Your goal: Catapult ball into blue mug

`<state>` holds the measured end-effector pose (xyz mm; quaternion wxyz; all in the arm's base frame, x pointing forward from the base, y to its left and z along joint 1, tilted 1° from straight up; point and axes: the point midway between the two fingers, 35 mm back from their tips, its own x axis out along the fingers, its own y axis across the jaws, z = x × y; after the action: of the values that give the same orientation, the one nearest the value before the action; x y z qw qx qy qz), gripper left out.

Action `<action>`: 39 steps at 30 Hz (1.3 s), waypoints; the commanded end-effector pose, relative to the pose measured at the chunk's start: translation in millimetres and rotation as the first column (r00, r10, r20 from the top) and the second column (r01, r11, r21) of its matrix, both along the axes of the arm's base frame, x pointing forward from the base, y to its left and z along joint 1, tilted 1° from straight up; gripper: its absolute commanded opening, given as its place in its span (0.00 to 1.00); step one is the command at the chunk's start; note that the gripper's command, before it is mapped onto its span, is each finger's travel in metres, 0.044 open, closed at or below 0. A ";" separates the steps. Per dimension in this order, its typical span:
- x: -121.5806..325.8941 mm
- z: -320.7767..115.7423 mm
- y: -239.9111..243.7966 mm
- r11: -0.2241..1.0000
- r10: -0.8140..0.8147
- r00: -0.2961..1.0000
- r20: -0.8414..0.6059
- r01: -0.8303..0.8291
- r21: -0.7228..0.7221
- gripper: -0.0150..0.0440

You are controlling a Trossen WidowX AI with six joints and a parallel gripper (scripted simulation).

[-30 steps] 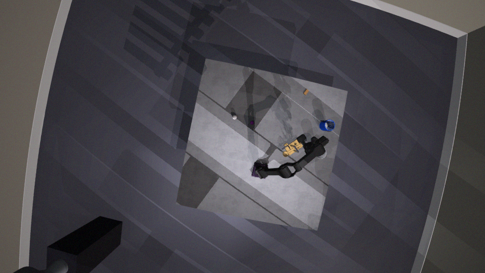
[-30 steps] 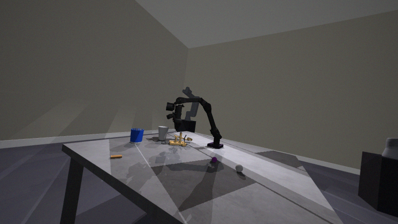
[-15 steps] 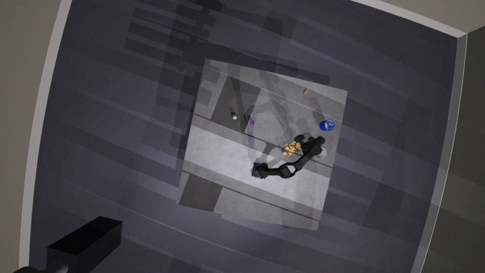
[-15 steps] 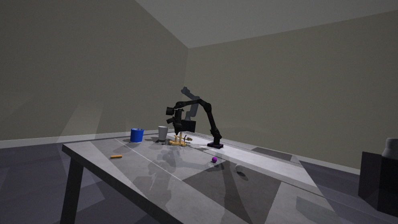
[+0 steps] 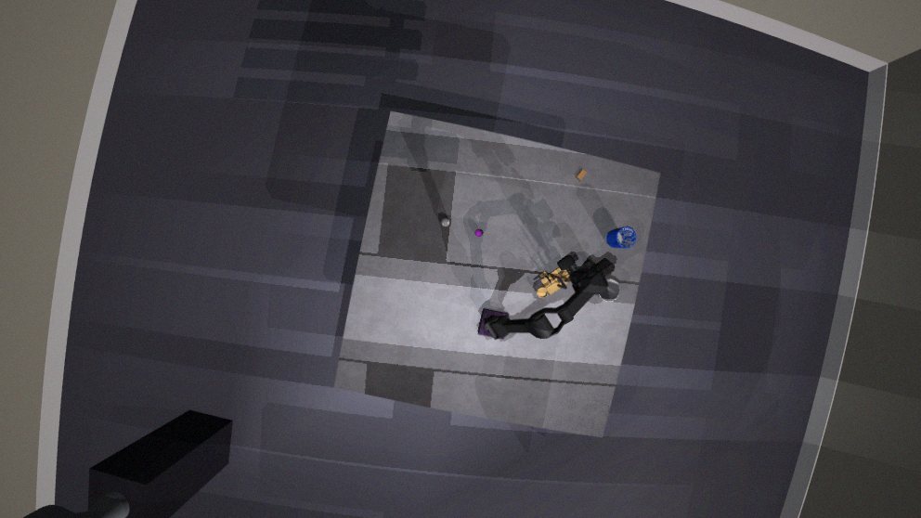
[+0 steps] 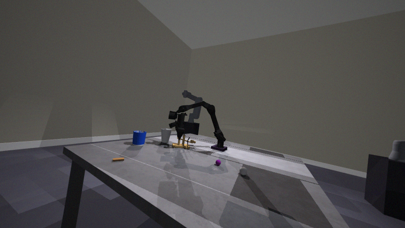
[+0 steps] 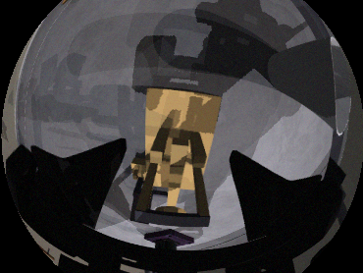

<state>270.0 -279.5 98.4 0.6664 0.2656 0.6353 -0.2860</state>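
The tan catapult stands on the table; its arm points toward the robot's base. No ball shows in its cup, though the cup is partly hidden. My gripper is open and empty, pointing down over the catapult, with a finger on each side in the wrist view; I cannot tell whether they touch it. The blue mug stands upright near the table's edge, beyond the catapult. A purple ball and a white ball lie apart on the table.
A whitish cup stands close to the catapult and my arm. An orange block lies near the table's edge. My arm's purple base is on the table. A black box stands off the table.
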 end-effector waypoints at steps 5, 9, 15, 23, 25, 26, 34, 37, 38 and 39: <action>0.7 -14.2 -1.0 1.000 -0.001 1.000 0.001 0.001 0.000 1.00; 0.8 -20.6 -1.2 1.000 -0.001 1.000 0.001 0.001 0.000 1.00; 0.7 -30.4 -1.2 1.000 -0.001 1.000 0.001 0.001 0.000 1.00; 0.2 -32.9 -0.6 1.000 -0.001 1.000 -0.001 0.001 0.001 0.91; 0.2 -32.9 -0.6 1.000 -0.001 1.000 -0.001 0.001 0.001 0.82; 0.2 -32.9 -0.6 1.000 -0.001 1.000 -0.001 0.001 0.001 0.78; 0.2 -32.9 -0.6 1.000 -0.001 1.000 -0.001 0.001 0.001 0.45; 0.2 -32.9 -0.6 1.000 -0.001 1.000 -0.001 0.001 0.001 0.42; 0.2 -32.9 -0.6 1.000 -0.001 1.000 -0.001 0.001 0.001 0.41; 0.3 -30.2 -0.7 1.000 -0.001 1.000 -0.001 0.001 0.001 0.37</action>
<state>270.3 -280.0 65.2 0.6658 0.2661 0.6359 -0.2856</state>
